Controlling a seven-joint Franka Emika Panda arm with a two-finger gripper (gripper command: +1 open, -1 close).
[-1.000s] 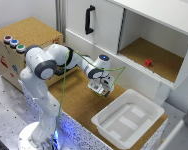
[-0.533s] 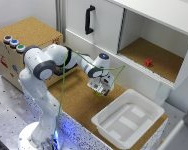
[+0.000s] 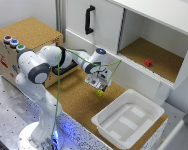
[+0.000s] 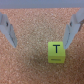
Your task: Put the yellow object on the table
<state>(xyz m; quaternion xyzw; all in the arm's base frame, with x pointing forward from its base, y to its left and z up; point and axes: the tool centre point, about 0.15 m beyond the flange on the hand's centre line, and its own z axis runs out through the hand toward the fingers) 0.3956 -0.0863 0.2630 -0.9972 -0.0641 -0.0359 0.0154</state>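
The yellow object (image 4: 56, 52) is a small cube marked with a dark T, and it rests on the brown cork table (image 4: 30, 65). In the exterior view the yellow object (image 3: 99, 92) lies on the table (image 3: 76, 102) just under my gripper (image 3: 97, 85), close to the white cabinet front. In the wrist view my gripper (image 4: 39, 41) is open. Its two fingers are spread wide on either side of the cube, which sits apart from both and nearer to one finger (image 4: 70, 32). Nothing is held.
A white plastic bin (image 3: 126, 120) stands on the table at the exterior view's right of the cube. A cork-topped box with coloured buttons (image 3: 24, 42) is at the left. Behind is a white cabinet (image 3: 101, 30), with a small red block (image 3: 148, 62) in its open compartment.
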